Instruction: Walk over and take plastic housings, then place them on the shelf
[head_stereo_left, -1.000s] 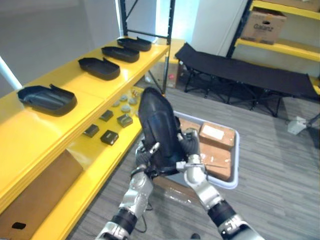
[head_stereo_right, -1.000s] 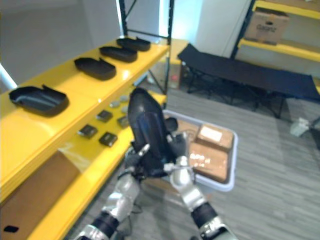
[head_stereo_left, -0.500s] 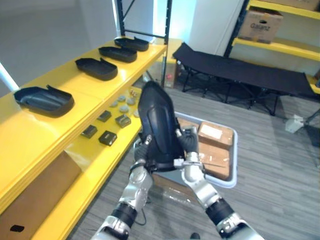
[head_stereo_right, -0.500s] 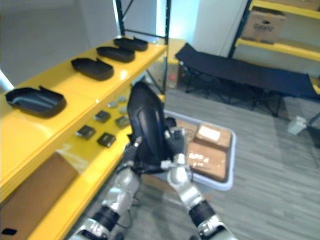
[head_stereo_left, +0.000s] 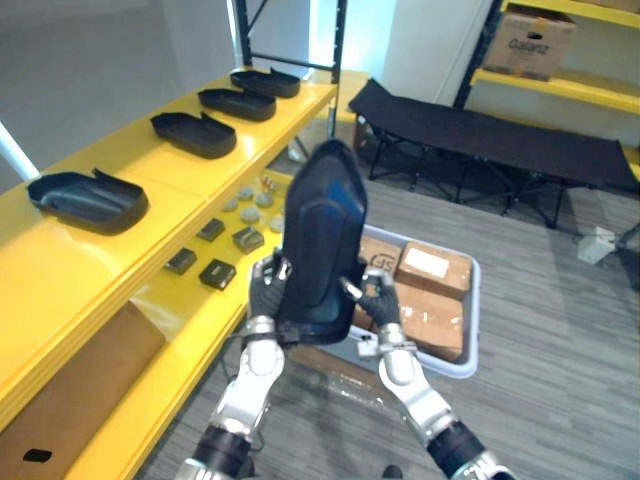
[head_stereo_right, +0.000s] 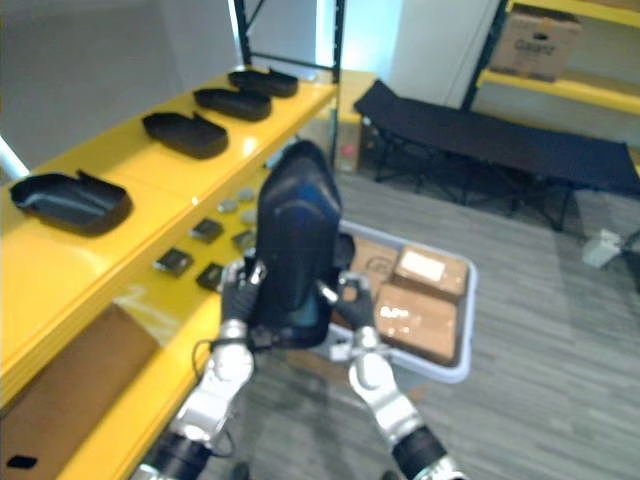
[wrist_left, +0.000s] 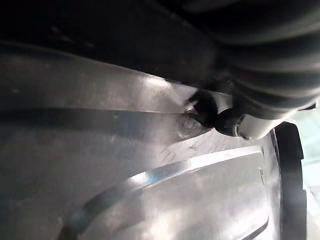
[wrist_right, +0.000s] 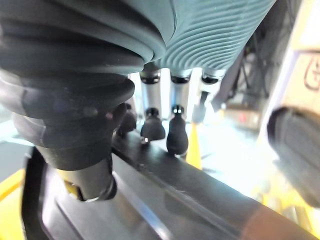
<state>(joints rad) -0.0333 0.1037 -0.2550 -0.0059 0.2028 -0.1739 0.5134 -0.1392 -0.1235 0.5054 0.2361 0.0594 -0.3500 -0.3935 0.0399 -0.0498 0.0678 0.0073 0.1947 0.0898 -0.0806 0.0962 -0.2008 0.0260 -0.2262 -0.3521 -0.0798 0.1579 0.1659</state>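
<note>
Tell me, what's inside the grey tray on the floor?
Brown cardboard boxes lie in the grey tray. Its left part is hidden behind the black housing the robot holds up.

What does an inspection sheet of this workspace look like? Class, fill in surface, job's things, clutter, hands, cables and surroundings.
Surface: yellow upper shelf, bare space at its near end.
Job's things: held housing upright between both hands; four shelf housings in a row on the upper shelf.
Clutter: small parts on the lower shelf.
Hands: left hand and right hand grip the held housing's sides, fingers curled on its edges.
Cables: thin black cable beside the left forearm.
Surroundings: grey tray of cardboard boxes on the floor; black cot behind.
</note>
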